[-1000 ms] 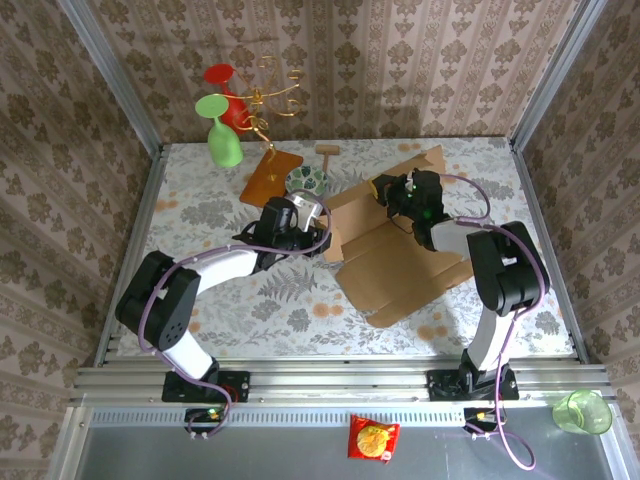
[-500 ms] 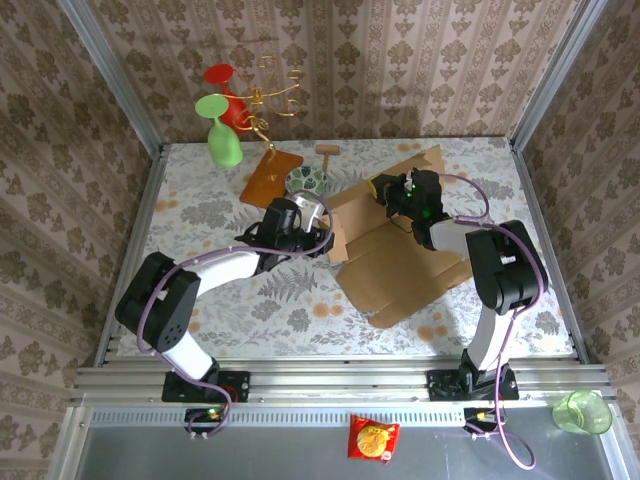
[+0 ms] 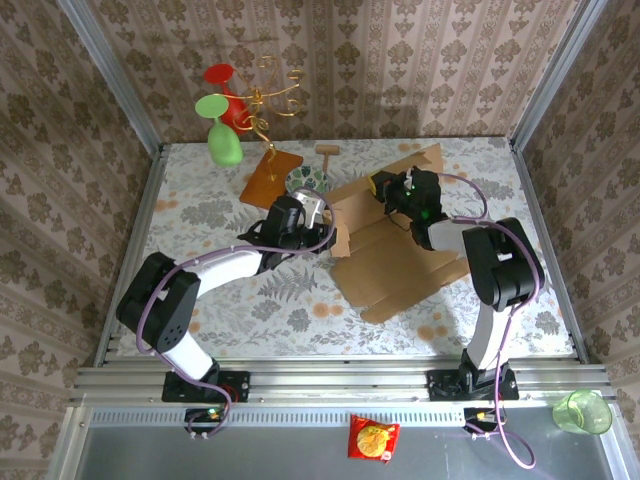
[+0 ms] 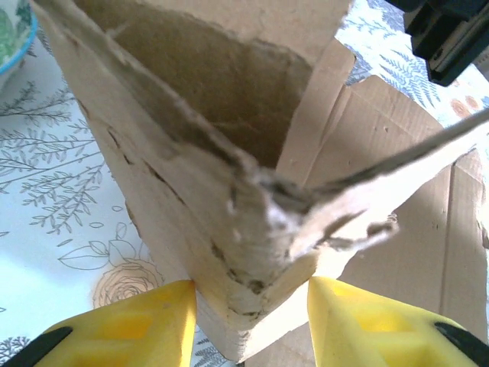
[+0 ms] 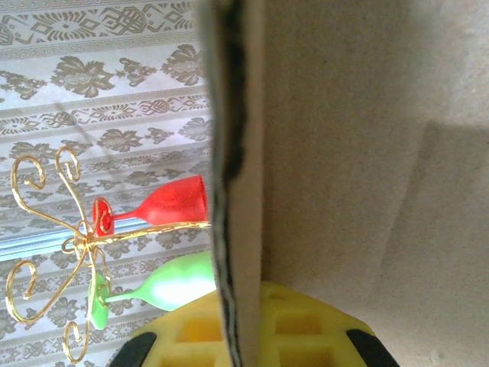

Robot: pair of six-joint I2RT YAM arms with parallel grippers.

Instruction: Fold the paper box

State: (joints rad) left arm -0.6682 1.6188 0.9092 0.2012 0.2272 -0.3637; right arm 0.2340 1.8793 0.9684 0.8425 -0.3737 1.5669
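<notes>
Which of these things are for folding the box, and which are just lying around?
For the job:
tan corrugated cardboard box
left gripper, part open around its corner
right gripper at its far flap

Just lying about:
green wine glass
red wine glass
gold wire stand
reddish-brown wooden board
small patterned bowl
red snack packet
green plastic cup

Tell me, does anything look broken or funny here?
Yes. The paper box corner between the left gripper's open fingers is ragged: its cardboard edge is torn and frayed, with layers peeling apart.
</notes>
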